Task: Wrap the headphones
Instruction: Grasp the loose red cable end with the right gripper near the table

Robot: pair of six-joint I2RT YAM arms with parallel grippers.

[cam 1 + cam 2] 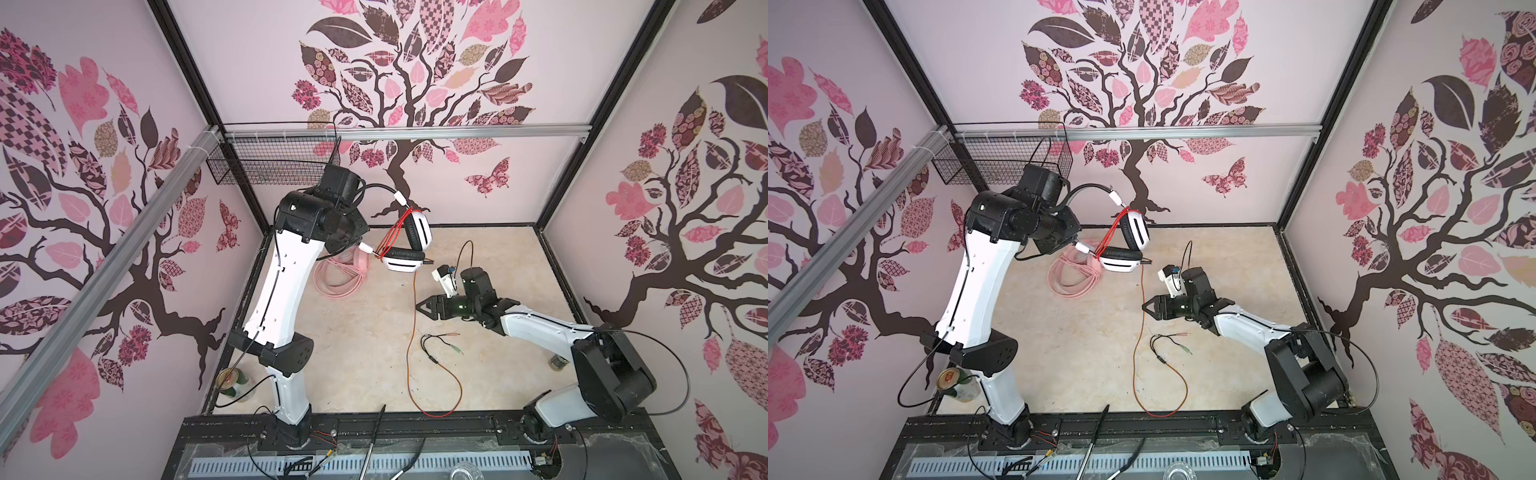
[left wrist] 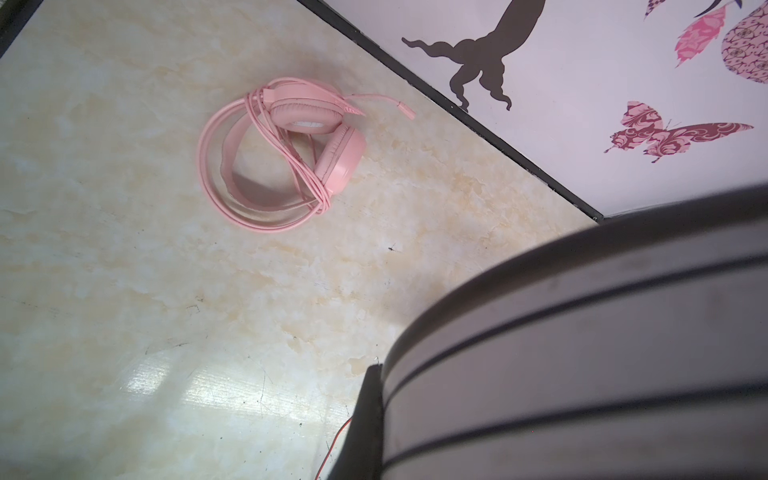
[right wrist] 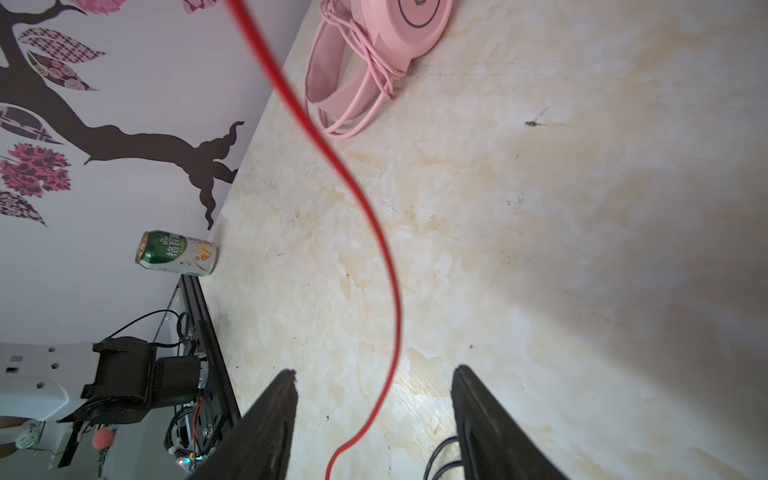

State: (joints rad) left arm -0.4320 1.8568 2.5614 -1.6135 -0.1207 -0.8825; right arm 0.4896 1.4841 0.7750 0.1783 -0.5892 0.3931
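Pink walls with tree pictures (image 1: 257, 62) stand around the pale, stone-look tabletop (image 1: 353, 374). Up in the air at the back is the white-and-black headset with black ear pads (image 1: 409, 243). The left hand (image 1: 355, 239) is mostly hidden in both top views. It looks squeezed shut on the headband, because the headset hangs clear of the tabletop there.

Flat on the tabletop, near the back on the left, lies the all-pink headset (image 2: 338, 164). Its pink cord (image 2: 291, 158) is looped round it, so I think that one is done.

The right hand (image 3: 376, 370) has its fingers apart. The thin orange-red cord (image 3: 398, 307) of the white-and-black headset runs between them and is not pinched. This cord is only partly wound. A few turns cross between the ear cups, and a long piece hangs down and curls over the tabletop. Its small black end with two plugs (image 1: 436, 345) lies there too. I think most of the winding is yet to be done.
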